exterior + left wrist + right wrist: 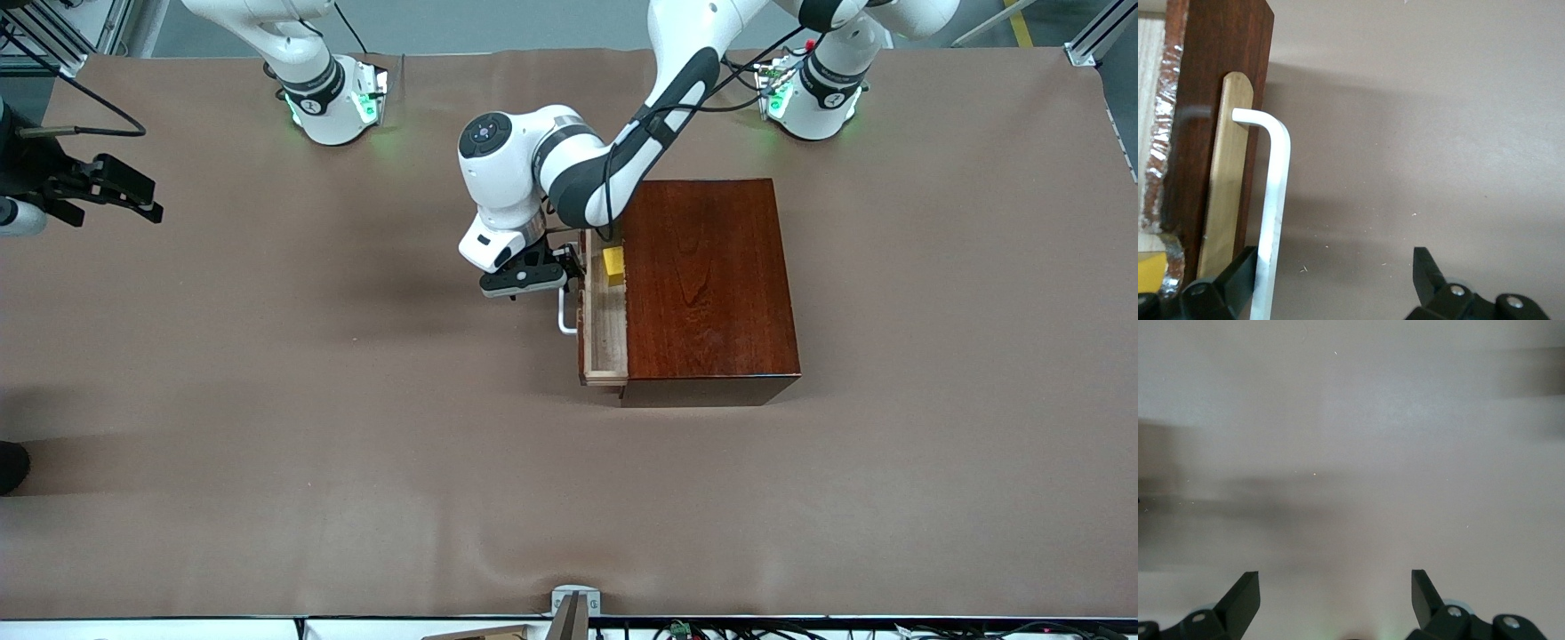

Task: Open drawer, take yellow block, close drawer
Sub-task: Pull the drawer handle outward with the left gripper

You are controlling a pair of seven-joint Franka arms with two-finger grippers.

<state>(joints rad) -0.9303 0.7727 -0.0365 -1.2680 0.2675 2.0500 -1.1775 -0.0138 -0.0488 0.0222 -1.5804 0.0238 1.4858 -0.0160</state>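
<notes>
The mahogany box (707, 284) stands mid-table. Its drawer (606, 329) is pulled out a little toward the right arm's end, so the pale tray shows. The yellow block (613, 265) sits in the tray at the end farther from the front camera; its corner shows in the left wrist view (1150, 273). My left gripper (572, 267) is open at the white loop handle (565, 316). In the left wrist view the handle (1275, 193) runs between the jaws of the left gripper (1335, 273), close against one finger (1238, 273). My right gripper (124, 191) waits open over bare table (1335, 593).
The brown table cover (356, 400) spreads wide around the box. The drawer front (1205, 133) carries a pale wood strip (1228, 173) under the handle. A metal bracket (575, 604) sits at the table edge nearest the front camera.
</notes>
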